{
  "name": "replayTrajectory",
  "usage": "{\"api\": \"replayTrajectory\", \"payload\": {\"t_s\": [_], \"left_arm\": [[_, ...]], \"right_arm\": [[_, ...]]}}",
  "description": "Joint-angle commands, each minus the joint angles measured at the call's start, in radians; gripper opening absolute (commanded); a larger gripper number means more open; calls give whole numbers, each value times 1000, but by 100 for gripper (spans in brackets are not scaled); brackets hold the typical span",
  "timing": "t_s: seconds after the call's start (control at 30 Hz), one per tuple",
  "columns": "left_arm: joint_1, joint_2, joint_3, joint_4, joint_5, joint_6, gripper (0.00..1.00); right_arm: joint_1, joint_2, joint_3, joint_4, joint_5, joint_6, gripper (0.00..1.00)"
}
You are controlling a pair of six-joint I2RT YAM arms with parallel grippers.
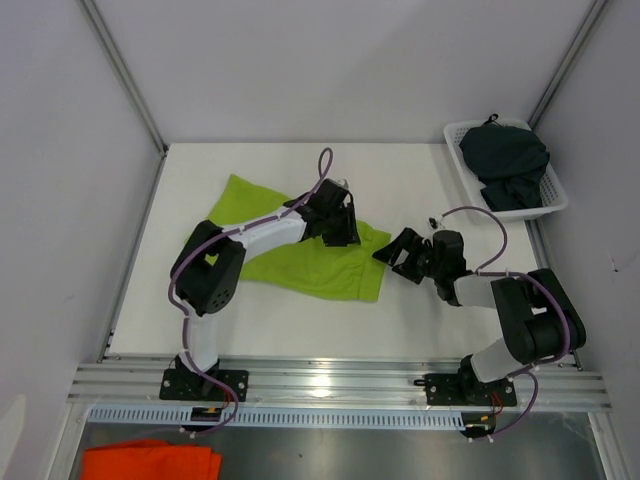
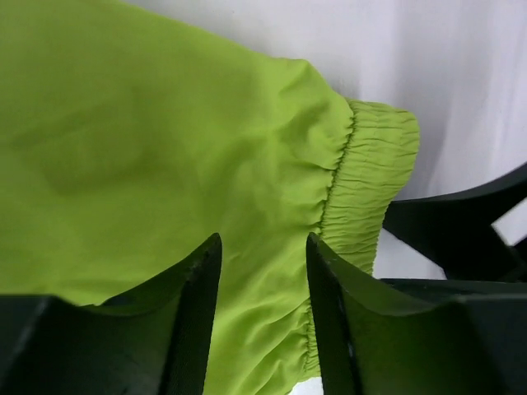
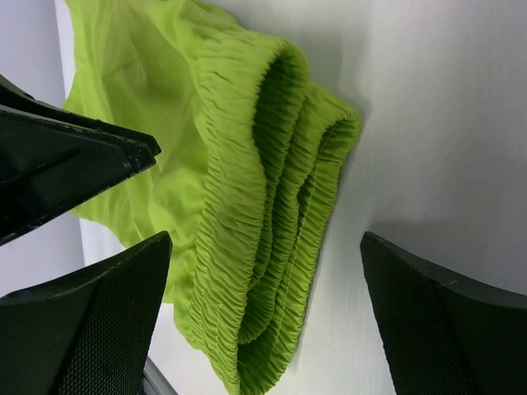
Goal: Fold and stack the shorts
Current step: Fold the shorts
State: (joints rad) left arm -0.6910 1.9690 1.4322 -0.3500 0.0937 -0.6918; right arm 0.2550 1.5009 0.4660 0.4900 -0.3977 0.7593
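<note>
The lime green shorts (image 1: 290, 255) lie spread on the white table. The folded waistband end (image 3: 272, 214) points right. My left gripper (image 1: 338, 230) is low over the cloth just left of the waistband seam (image 2: 333, 189). Its jaws (image 2: 263, 243) stand partly apart, with smooth green fabric showing between them and none visibly pinched. My right gripper (image 1: 398, 252) is open wide at the waistband's right edge, its fingers (image 3: 263, 247) either side of the gathered elastic without touching it. The dark shorts (image 1: 508, 160) are bundled in a white basket (image 1: 556, 196) at the back right.
An orange cloth (image 1: 150, 462) lies below the table's front rail (image 1: 330, 385) at the bottom left. Grey walls close in the table on the left, back and right. The two grippers are close together near the waistband.
</note>
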Motion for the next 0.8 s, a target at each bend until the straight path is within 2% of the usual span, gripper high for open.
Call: {"api": "replayTrajectory", "payload": {"t_s": [0.0, 0.03, 0.23, 0.37, 0.53, 0.77], "left_arm": [[-5, 14, -9, 52, 38, -26, 44], [-11, 16, -10, 52, 35, -25, 39], [-24, 44, -9, 19, -14, -6, 32], [-25, 70, -7, -12, -28, -2, 28], [-31, 90, -10, -30, -52, 0, 27], [-41, 133, -13, -18, -71, 5, 26]], "right_arm": [[4, 54, -23, 150, -36, 43, 98], [4, 65, -24, 166, -33, 46, 98], [10, 142, -32, 237, -52, 72, 98], [12, 171, -23, 225, -52, 81, 97], [24, 167, 9, 101, -4, 55, 97], [38, 148, -13, 82, -78, 127, 96]]}}
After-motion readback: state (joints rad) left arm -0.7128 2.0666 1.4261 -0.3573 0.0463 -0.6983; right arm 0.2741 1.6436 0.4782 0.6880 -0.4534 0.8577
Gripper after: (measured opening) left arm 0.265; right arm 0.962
